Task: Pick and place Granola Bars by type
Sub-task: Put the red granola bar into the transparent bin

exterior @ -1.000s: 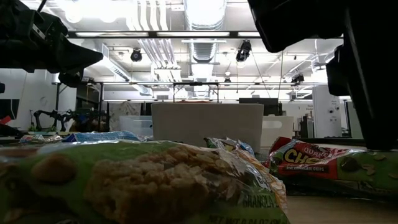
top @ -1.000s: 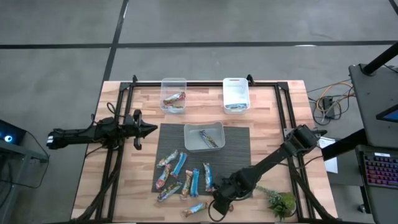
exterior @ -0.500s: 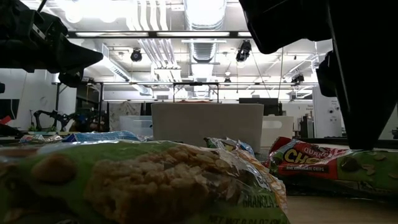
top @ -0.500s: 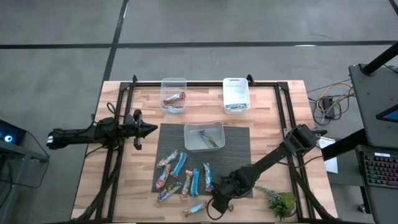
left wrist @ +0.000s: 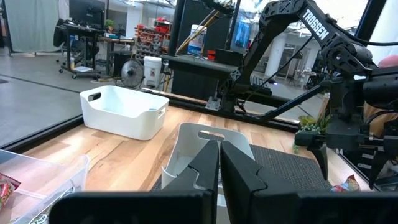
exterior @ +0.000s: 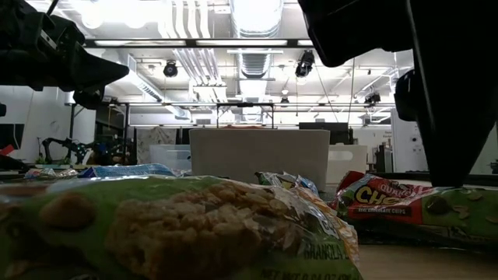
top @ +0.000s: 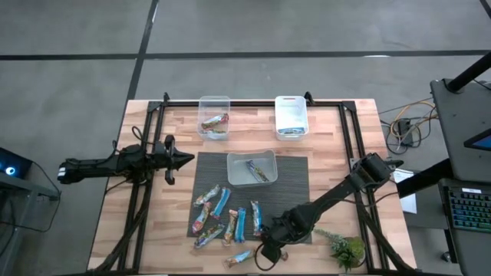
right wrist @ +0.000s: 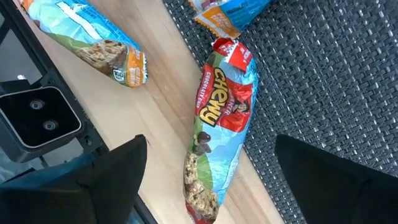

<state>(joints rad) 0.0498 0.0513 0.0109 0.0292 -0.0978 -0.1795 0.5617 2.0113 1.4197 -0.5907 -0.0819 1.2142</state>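
The right end effector hangs just above the near edge of the dark mat, its two fingers spread wide and empty, with a red Chewy bar lying lengthwise in the gap between them, half on the mat and half on the worktop. To take it cleanly, I'd say it should drop straight down so the fingers land on either long side, then close across the bar's middle without catching the blue bar lying just beside it. The left end effector waits well off at the worktop's far left, fingers pressed together on nothing.
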